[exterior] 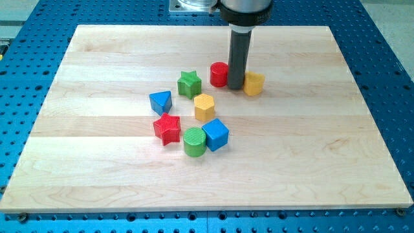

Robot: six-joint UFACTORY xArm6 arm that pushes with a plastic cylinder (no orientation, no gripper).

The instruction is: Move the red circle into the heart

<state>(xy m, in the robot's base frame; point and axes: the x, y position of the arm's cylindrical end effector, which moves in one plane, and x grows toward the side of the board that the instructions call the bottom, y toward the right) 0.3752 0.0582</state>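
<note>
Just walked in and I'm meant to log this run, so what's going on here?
A robot arm with a dark rod is pushing small blocks around a wooden board. My tip sits between the red circle, on its left in the view, and the yellow heart, on its right, right up against both as far as I can tell. The two blocks are not yet together. Six other blocks sit in a loose cluster further down the view, untouched.
</note>
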